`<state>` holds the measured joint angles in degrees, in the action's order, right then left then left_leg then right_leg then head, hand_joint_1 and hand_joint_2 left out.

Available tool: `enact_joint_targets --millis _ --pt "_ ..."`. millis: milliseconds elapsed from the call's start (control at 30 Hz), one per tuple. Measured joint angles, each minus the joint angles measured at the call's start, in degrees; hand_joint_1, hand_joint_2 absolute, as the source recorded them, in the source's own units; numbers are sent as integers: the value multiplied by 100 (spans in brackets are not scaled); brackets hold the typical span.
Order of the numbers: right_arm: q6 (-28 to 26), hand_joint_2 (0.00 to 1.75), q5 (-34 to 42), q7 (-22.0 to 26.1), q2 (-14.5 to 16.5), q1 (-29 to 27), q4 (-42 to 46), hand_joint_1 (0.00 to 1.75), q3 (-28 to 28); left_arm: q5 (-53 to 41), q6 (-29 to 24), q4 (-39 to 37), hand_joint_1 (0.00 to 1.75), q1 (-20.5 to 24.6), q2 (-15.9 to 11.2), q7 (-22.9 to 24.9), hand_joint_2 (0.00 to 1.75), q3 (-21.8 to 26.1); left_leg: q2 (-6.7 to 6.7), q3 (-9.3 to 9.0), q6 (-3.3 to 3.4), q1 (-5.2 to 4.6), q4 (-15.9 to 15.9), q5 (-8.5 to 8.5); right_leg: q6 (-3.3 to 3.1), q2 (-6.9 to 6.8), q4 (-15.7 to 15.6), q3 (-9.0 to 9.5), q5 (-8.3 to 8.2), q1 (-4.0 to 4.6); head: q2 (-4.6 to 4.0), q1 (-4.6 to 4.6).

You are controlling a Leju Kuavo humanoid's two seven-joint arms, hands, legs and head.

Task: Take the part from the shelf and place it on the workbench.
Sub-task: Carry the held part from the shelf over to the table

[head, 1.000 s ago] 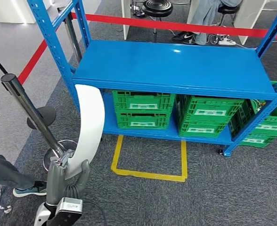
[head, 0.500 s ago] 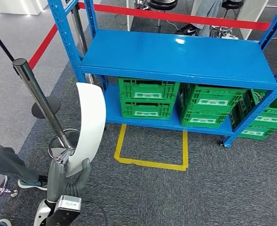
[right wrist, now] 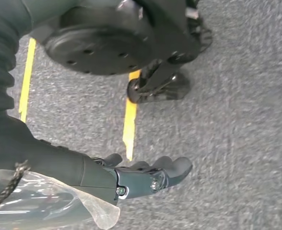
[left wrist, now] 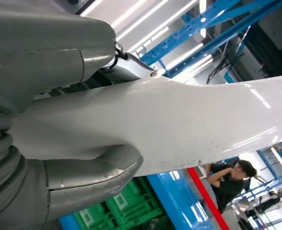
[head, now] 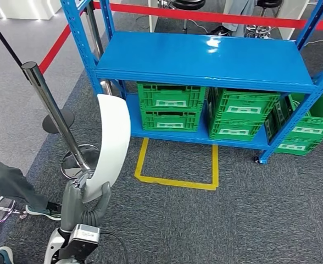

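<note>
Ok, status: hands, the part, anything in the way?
Left hand grips white curved part, upright. Right hand hangs over carpet, holding nothing. Barrier post stands close beside the part.

A tilted post (head: 56,113) is standing just beside the left hand (head: 83,206), which is gripping the part (head: 110,144); open carpet (head: 243,220) is lying before the shelf (head: 201,60).

Green crates (head: 170,105) near a yellow floor outline (head: 177,165).
</note>
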<state>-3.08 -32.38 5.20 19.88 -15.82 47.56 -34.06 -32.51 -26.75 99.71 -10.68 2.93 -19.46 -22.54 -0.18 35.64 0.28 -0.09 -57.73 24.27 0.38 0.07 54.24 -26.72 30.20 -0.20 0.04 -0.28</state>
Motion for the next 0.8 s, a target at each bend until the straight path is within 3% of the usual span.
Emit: enact_joint_targets --millis 100,133,167,200,233,300,333,400,467,500,567,633,667,700,733,767,800 --pt "-30 175 221 -100 14 -135 207 0 164 1 40 -34 175 8 5 -16 175 1 2 186 -53 17 -895 868 -124 -61 10 -183 -164 24 0 -26" --pt "-44 175 309 -128 16 -181 282 0 230 1 56 -46 175 9 7 -21 175 1 3 228 -59 17 -1255 1072 -135 -75 26 -251 -223 39 0 -27" --pt "-58 175 415 -134 17 -226 362 0 298 -1 73 -61 175 11 8 -22 175 1 2 213 -56 16 -1499 1132 -140 -88 51 -334 -283 54 0 -26" --pt "-72 175 545 -103 17 -268 445 0 364 -3 92 -72 175 13 10 -23 175 2 2 121 -45 13 -1563 1063 -138 -99 83 -430 -338 65 0 -26" --pt "-79 175 679 -32 18 -309 530 0 417 -7 119 -80 175 19 13 -26 175 2 3 -67 -24 5 -1417 905 -132 -105 124 -534 -385 73 0 -25" --pt "-64 175 939 250 25 -364 725 0 497 -14 207 -85 175 50 26 -38 175 3 6 -636 48 -27 -667 670 -106 -109 217 -710 -460 82 0 -25" --pt "-40 175 1018 427 29 -366 815 0 514 -16 259 -86 175 78 36 -49 175 3 9 -905 85 -45 -249 671 -85 -109 256 -770 -499 83 0 -23" --pt "40 175 1068 845 36 -304 942 0 490 -16 367 -93 175 140 59 -80 175 3 11 -1146 140 -83 210 757 -27 -114 285 -840 -602 71 0 -22" --pt "145 175 1004 1270 36 -185 986 0 361 -13 460 -117 175 184 77 -115 175 3 21 -1095 174 -91 278 670 38 -108 275 -878 -685 53 0 -26" --pt "195 175 961 1446 36 -124 989 0 271 -9 493 -135 175 203 90 -128 175 3 32 -1039 203 -82 294 600 68 -89 321 -918 -604 46 0 -24" --pt "263 175 902 1666 35 -25 990 0 105 -1 533 -171 175 232 125 -150 175 3 52 -883 251 -57 319 442 134 -39 727 -1071 -110 24 0 -7" --pt "297 175 880 1747 31 30 990 0 -17 3 553 -201 175 244 150 -163 175 5 51 -689 265 -59 308 287 193 -21 1465 -1246 417 2 0 12" --pt "307 175 876 1768 28 45 990 0 -62 3 559 -216 175 247 154 -167 175 6 52 -582 258 -60 295 210 214 -21 1771 -1277 484 -7 0 12" --pt "313 175 873 1785 26 55 990 0 -95 3 563 -232 175 250 157 -170 175 6 54 -472 246 -60 280 134 231 -21 1936 -1241 411 -20 0 12" --pt "316 175 872 1800 26 60 990 0 -119 3 567 -246 175 254 160 -172 175 8 54 -359 230 -60 261 63 242 -21 1903 -1108 236 -35 0 12" --pt "318 175 873 1814 25 64 990 0 -136 3 568 -258 175 258 164 -173 175 8 51 -257 211 -59 239 -6 252 -19 1662 -867 55 -55 0 11" --pt "320 175 873 1823 25 72 990 0 -145 3 568 -266 175 263 169 -174 175 9 45 -169 186 -63 213 -69 260 -6 1249 -524 -21 -74 1 13"
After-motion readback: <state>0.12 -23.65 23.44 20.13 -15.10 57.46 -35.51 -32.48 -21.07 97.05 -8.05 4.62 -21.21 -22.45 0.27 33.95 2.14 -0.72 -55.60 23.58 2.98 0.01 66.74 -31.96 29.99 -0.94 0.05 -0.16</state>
